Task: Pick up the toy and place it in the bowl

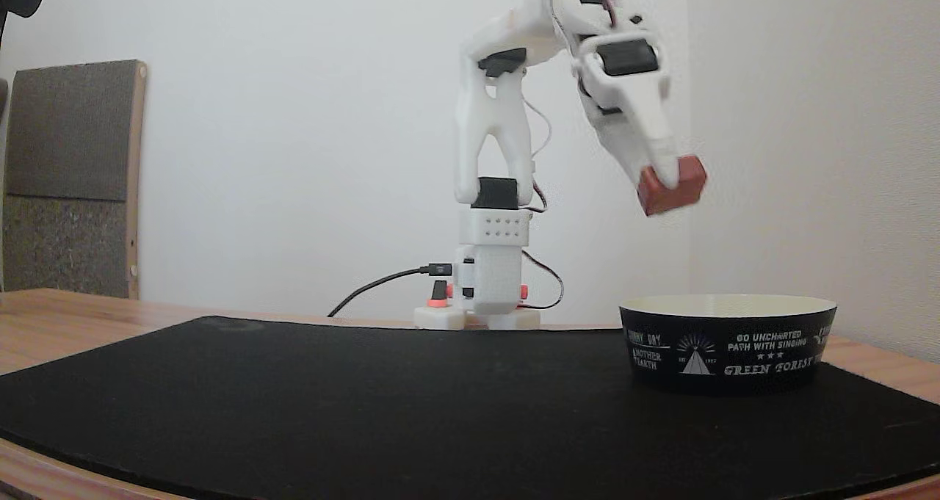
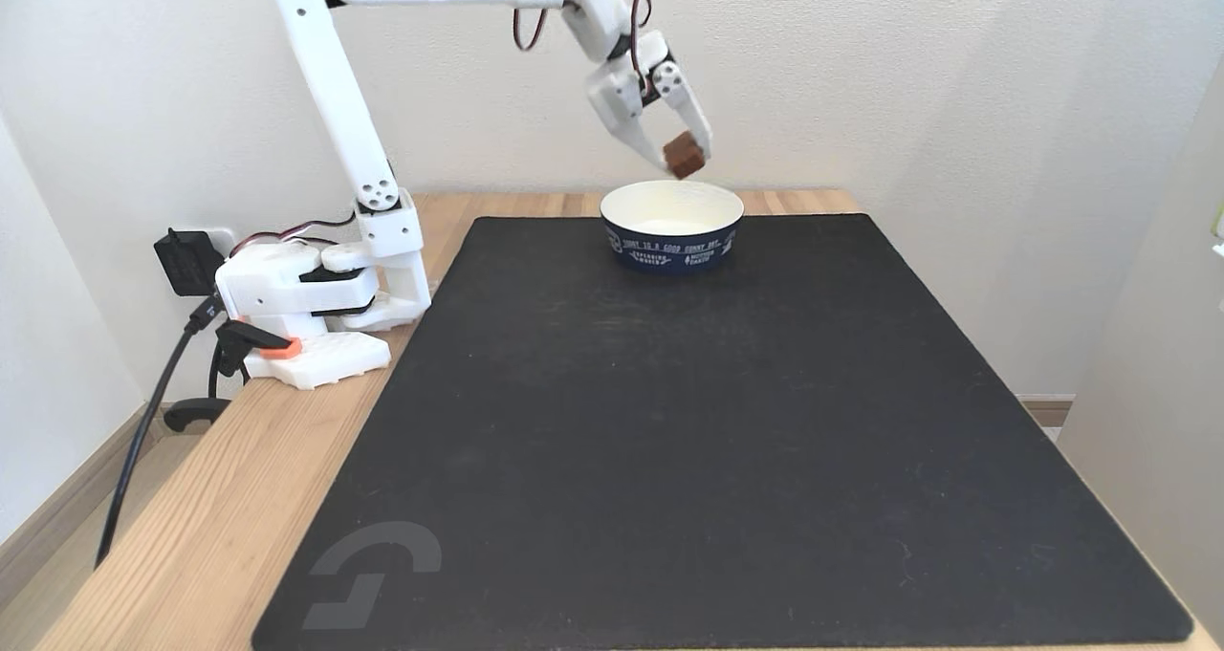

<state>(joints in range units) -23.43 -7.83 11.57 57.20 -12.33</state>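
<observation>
A white robot arm (image 2: 335, 87) rises from the left of the wooden surface (image 2: 220, 498) in a fixed view. Its jaws, closed on the toy (image 1: 672, 184), hold it in the air above the bowl (image 1: 727, 346), probably over the near rim, ready to drop. The toy is a small dull-red matte block.

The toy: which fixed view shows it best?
The low side-on fixed view: the toy appears large, held in the pincer well above the bowl. In the higher fixed view it looks small, just over the rim.
</observation>
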